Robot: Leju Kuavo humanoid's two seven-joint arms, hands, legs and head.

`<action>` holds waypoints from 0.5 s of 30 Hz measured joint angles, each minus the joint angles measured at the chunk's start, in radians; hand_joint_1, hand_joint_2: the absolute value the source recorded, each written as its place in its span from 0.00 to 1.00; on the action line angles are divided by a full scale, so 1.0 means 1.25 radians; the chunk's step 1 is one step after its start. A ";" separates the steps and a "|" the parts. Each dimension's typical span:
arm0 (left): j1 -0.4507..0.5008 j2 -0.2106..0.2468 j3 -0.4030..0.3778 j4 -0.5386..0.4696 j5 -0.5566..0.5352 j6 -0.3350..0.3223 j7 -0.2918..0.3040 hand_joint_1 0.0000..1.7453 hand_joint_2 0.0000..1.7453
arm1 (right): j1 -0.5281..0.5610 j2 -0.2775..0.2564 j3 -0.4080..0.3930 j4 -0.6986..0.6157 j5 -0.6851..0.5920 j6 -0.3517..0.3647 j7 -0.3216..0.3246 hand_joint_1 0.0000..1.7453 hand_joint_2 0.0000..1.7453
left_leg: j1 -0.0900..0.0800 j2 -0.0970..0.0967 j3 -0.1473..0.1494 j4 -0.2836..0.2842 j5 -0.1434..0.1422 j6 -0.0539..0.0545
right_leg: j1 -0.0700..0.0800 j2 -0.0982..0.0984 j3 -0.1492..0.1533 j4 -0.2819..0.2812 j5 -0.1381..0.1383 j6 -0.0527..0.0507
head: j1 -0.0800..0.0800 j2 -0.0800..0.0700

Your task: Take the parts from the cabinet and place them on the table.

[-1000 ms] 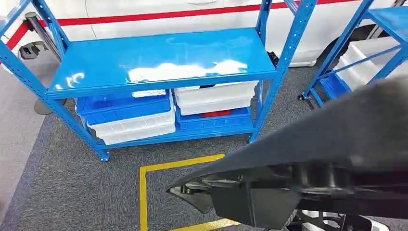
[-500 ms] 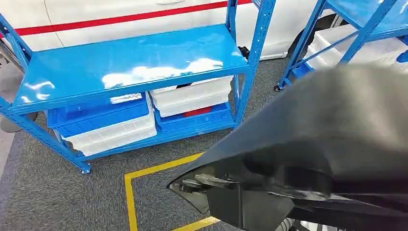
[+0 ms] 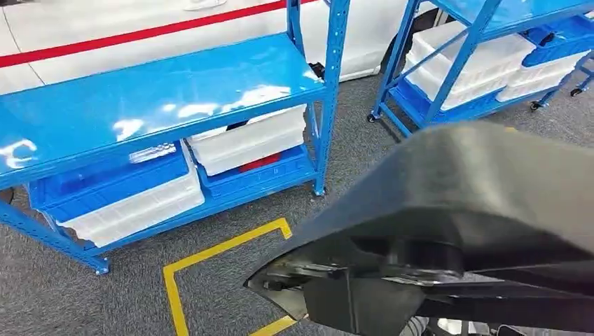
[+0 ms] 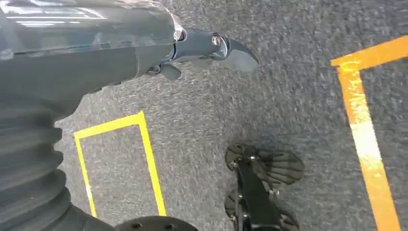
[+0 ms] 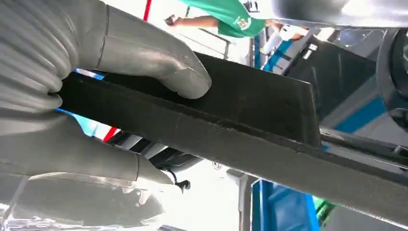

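Gripping a black part (image 5: 250,125), right robot hand (image 5: 72,96); white bins (image 3: 245,140) (contents hidden).

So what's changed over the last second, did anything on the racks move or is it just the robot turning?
It's the camera: the whole head view has swung, so the blue rack has slid left and more of the second rack has come into sight on the right. The bins on the shelves kept their places. The large black part stays held in front, with the right hand gripping its edge.
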 joint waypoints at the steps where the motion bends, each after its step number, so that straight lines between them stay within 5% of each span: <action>1: -0.002 0.001 0.000 0.000 -0.002 0.001 0.000 0.00 1.00 | -0.003 0.000 -0.001 0.007 -0.002 -0.001 0.000 1.00 1.00 | 0.000 0.008 0.003 -0.003 0.001 -0.004 | 0.002 0.008 -0.002 0.000 0.001 -0.004 | 0.000 0.000; 2: -0.004 0.001 0.000 0.000 -0.007 0.000 -0.001 0.00 1.00 | -0.007 0.000 -0.001 0.015 -0.008 -0.001 0.004 1.00 1.00 | 0.001 0.014 0.005 -0.002 -0.001 -0.009 | -0.003 0.016 -0.002 -0.006 0.006 -0.011 | 0.000 0.000; 4: -0.004 0.005 0.002 -0.001 -0.020 -0.004 -0.008 0.00 1.00 | -0.020 0.000 -0.003 0.034 -0.013 0.006 0.014 1.00 1.00 | 0.007 -0.038 -0.018 0.051 -0.045 -0.014 | -0.007 0.026 -0.002 -0.011 0.012 -0.025 | 0.000 0.000; 6: -0.003 0.013 0.004 -0.001 -0.025 -0.003 -0.014 0.00 1.00 | -0.035 0.001 -0.006 0.078 -0.011 0.019 0.007 1.00 1.00 | 0.007 -0.060 -0.080 0.187 -0.112 -0.016 | -0.004 0.044 -0.007 -0.010 0.015 -0.029 | 0.000 0.000; 8: -0.002 0.021 0.005 -0.001 -0.026 -0.003 -0.018 0.00 1.00 | -0.044 0.001 -0.014 0.112 -0.011 0.029 0.007 1.00 1.00 | 0.007 -0.063 -0.119 0.263 -0.128 -0.016 | 0.000 0.061 -0.010 -0.009 0.017 -0.031 | 0.000 0.000; 9: -0.002 0.024 0.006 -0.001 -0.026 -0.003 -0.020 0.00 1.00 | -0.051 0.001 -0.019 0.132 -0.011 0.032 0.007 1.00 1.00 | 0.007 -0.064 -0.112 0.244 -0.107 -0.014 | 0.001 0.070 -0.010 -0.009 0.017 -0.030 | 0.000 0.000; 11: -0.004 0.028 0.007 -0.001 -0.025 -0.009 -0.026 0.00 1.00 | -0.067 0.006 -0.025 0.159 -0.009 0.033 0.007 1.00 1.00 | 0.007 -0.071 -0.050 0.110 -0.028 -0.006 | 0.002 0.088 -0.009 -0.006 0.018 -0.028 | 0.000 0.000; 12: -0.004 0.030 0.007 -0.001 -0.025 -0.013 -0.028 0.00 1.00 | -0.072 0.008 -0.026 0.166 -0.006 0.033 0.006 1.00 1.00 | 0.007 -0.092 -0.018 0.039 0.004 -0.001 | 0.002 0.095 -0.009 -0.004 0.018 -0.027 | 0.000 0.000; 13: -0.004 0.034 0.008 -0.001 -0.025 -0.014 -0.029 0.00 1.00 | -0.079 0.012 -0.027 0.175 -0.003 0.029 0.005 1.00 1.00 | 0.008 -0.130 -0.009 0.011 -0.006 0.004 | 0.005 0.101 -0.014 -0.002 0.019 -0.022 | 0.000 0.000; 15: -0.004 0.034 0.009 -0.001 -0.023 -0.016 -0.030 0.00 1.00 | -0.090 0.016 -0.027 0.187 0.003 0.023 0.005 1.00 1.00 | 0.003 -0.117 -0.011 0.006 -0.001 0.003 | -0.001 0.115 -0.023 -0.001 0.025 -0.011 | 0.000 0.000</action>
